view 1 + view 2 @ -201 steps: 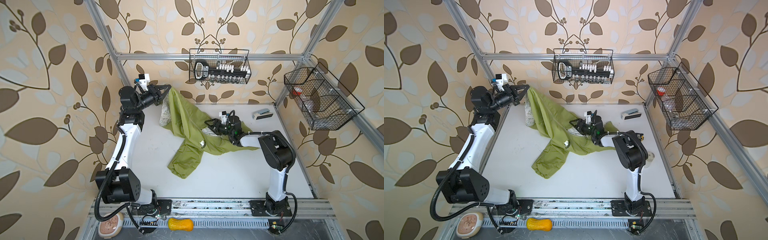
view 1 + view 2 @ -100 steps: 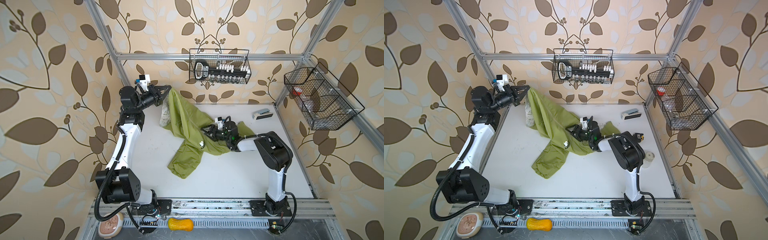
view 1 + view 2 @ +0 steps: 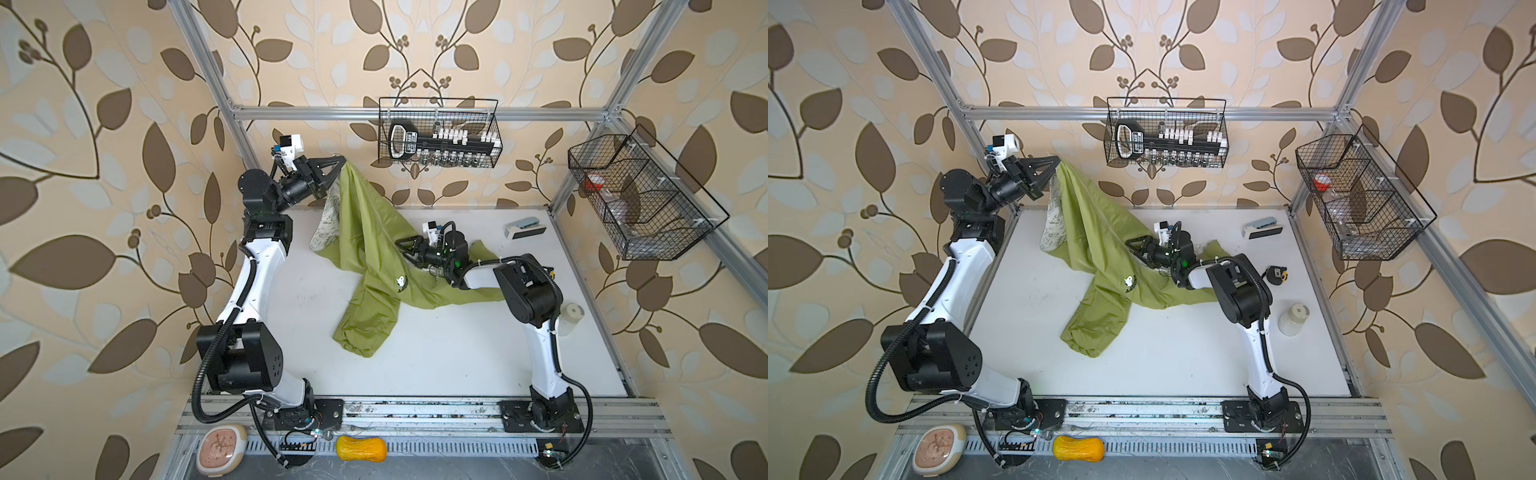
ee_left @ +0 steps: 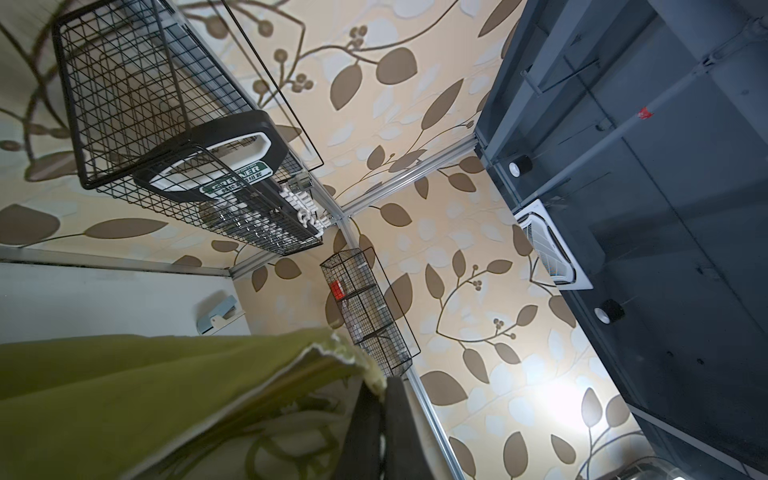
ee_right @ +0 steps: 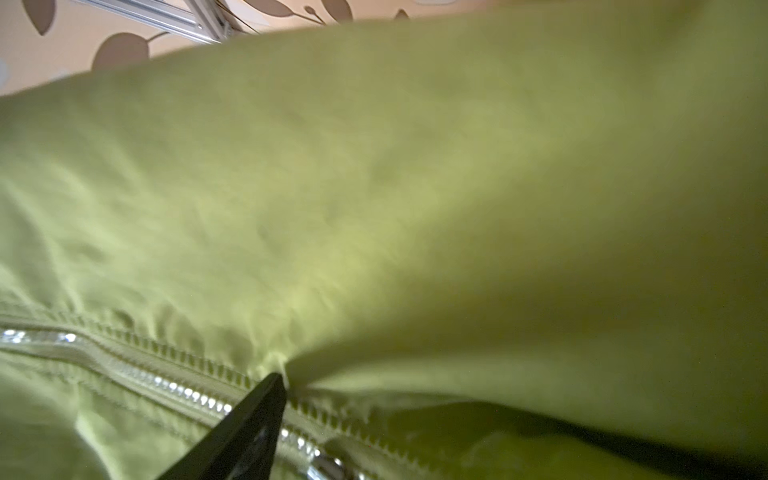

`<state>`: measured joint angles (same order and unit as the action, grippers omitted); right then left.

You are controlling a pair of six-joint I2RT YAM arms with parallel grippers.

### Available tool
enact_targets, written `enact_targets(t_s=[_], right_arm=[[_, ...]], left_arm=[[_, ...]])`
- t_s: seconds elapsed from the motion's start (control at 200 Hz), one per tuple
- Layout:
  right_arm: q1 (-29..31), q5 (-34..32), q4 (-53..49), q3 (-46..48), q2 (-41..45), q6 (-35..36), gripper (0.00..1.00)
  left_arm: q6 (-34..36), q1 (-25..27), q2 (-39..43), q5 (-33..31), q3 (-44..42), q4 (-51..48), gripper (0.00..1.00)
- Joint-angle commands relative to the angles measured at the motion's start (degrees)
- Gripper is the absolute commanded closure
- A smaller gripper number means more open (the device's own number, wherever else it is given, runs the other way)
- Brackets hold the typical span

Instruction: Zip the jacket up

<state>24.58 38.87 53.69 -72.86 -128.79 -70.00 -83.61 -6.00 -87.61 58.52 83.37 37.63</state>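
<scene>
Since a second ago the right claw (image 3: pixel 403 249) has slid further along the jacket (image 3: pixel 365 237), jaws spread, in both top views, where the left claw (image 3: pixel 338 161) pinches its top edge up off the table (image 3: pixel 436 353); left wrist view shows that pinch; right wrist view, fingertip (image 5: pixel 253 419) at the zipper (image 5: pixel 166 374), so likely re-gripping, next clamp the pull.

Left gripper (image 3: pixel 340 160) is up high at the far left, pinched tight on a corner of the jacket (image 3: pixel 365 257). The jacket hangs from it and drapes down across the white table (image 3: pixel 436 365). Right gripper (image 3: pixel 402 249) sits low at mid-table, fingers apart against the green fabric, just beyond a small white patch (image 3: pixel 401 283).
</scene>
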Motion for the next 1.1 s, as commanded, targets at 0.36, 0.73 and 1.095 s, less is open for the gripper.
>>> enact_targets(t_s=[0.36,0.73,1.095], right_arm=[[1.4,5.4,26.9,-7.3,-6.1,-17.3,0.20],[2.0,9.6,34.7,-10.6,-9.3,-22.1,0.45],[-4.1,8.1,38.4,1.4,-0.5,-23.4,0.84]], left_arm=[[-10.8,0.2,-2.4,-1.9,4.5,16.9,1.00],[-23.0,0.1,-9.3,-5.2,9.7,28.3,1.00],[32.4,-0.6,8.2,-12.3,1.4,-40.9,1.00]])
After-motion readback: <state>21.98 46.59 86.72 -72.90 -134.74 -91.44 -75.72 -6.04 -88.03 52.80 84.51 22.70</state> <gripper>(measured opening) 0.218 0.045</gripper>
